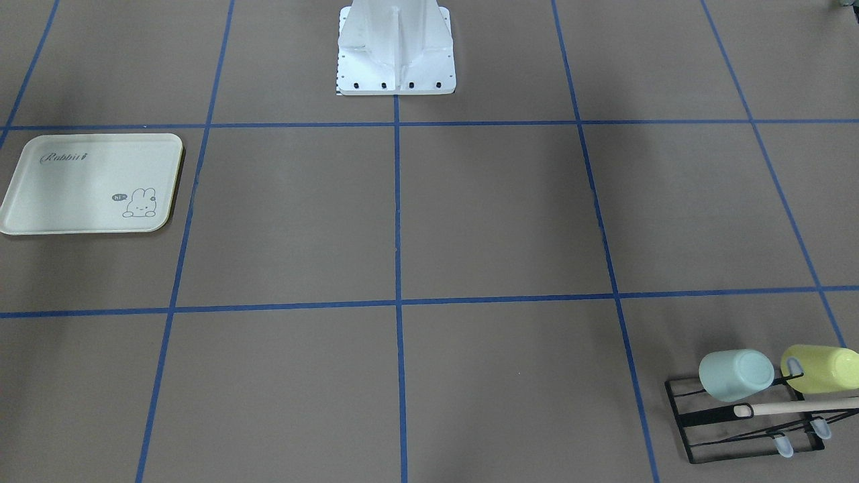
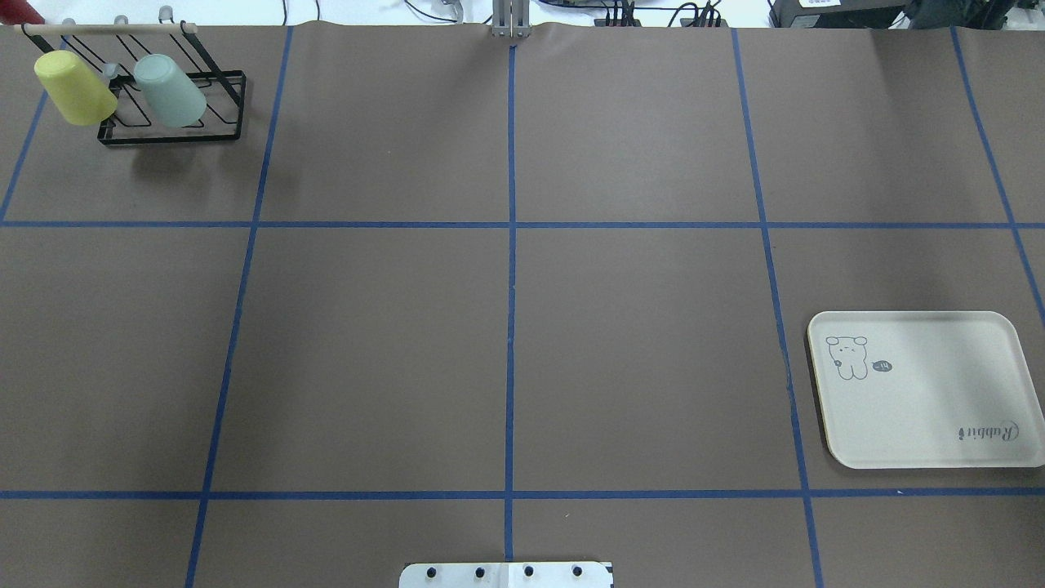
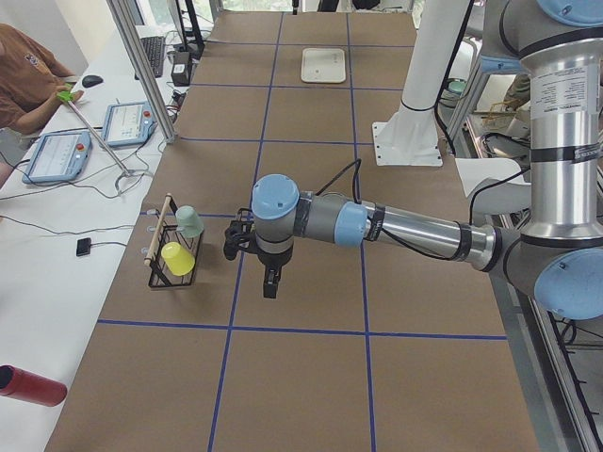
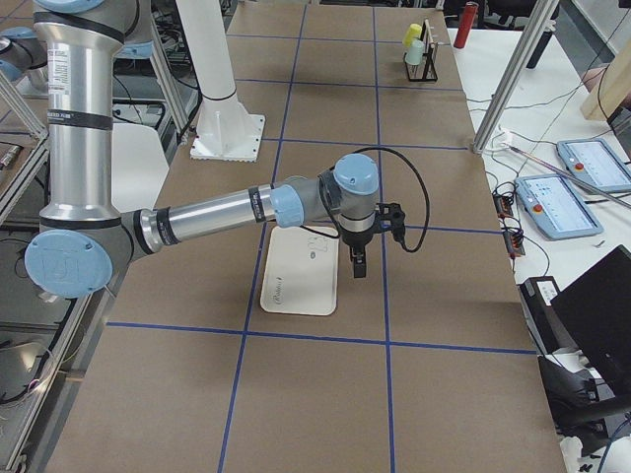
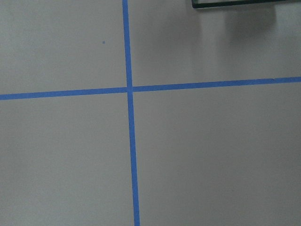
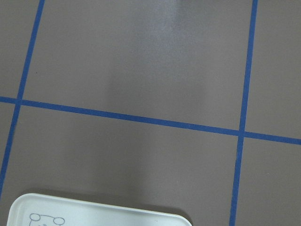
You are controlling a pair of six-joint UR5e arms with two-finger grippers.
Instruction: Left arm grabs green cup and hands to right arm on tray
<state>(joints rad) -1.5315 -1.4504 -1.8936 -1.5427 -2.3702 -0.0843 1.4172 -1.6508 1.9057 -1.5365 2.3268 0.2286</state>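
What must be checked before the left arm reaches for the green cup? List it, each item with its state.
1. The green cup sits tilted on the black wire rack: ok.
2. The yellow-green cup hangs apart from it: ok.
3. The tray has nothing on it: ok.
4. The left gripper hangs beside the rack, off both cups: ok.
5. The left gripper is open: cannot tell.
6. The right gripper hangs by the tray; open or shut: cannot tell.
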